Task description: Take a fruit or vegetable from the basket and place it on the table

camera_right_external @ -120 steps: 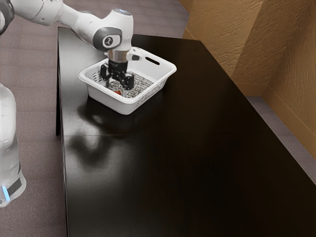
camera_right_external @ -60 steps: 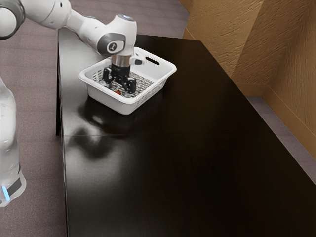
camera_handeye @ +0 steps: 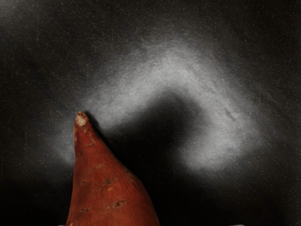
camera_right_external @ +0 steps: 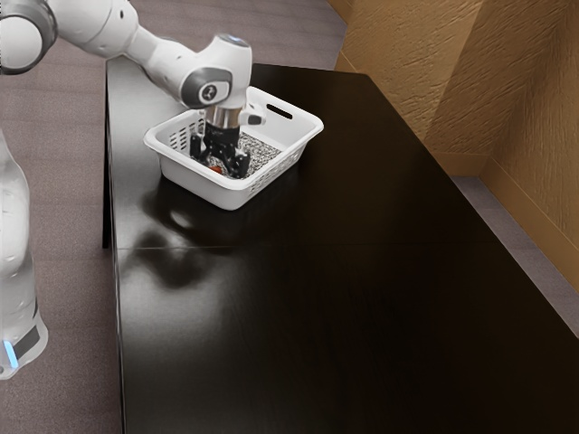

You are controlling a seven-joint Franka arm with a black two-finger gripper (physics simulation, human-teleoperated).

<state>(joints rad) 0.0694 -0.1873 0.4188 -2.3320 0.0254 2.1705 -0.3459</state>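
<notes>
Gripper (camera_right_external: pixel 220 168) partly hides the sweet potato (camera_handeye: pixel 107 186), cut off in wrist view

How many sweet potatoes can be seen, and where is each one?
1. The sweet potato is inside the white basket, at the gripper. Others may be hidden behind the gripper or the basket's near wall.
</notes>
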